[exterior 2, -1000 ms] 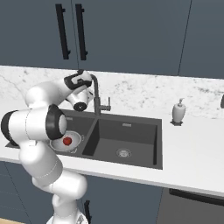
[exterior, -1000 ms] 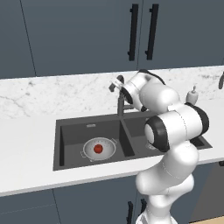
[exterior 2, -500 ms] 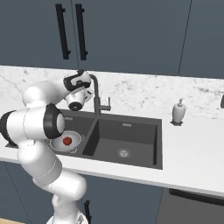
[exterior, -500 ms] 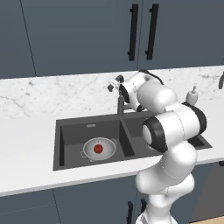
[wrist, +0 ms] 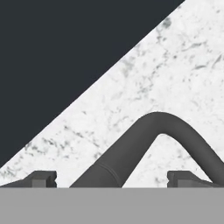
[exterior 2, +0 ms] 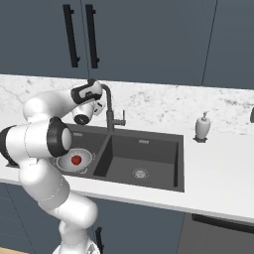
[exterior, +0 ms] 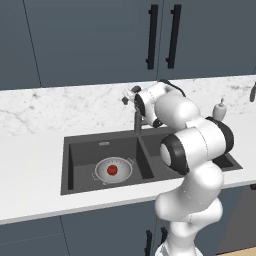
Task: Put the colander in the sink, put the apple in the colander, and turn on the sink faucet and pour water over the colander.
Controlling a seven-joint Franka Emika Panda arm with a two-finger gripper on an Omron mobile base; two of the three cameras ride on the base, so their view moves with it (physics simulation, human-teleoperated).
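The silver colander sits in the left basin of the dark sink. The red apple lies inside it. The dark sink faucet rises behind the divider between the basins. My gripper is up at the faucet's top and open. In the hand view the bent spout runs between the two fingertips, in front of the marble backsplash.
A white pump bottle stands on the counter right of the sink. The right basin holds only its drain. Dark cabinets with black handles hang above the marble backsplash.
The hand has shifted slightly left along the faucet's top in the left base view. The jaws stayed open. Colander and apple have not moved.
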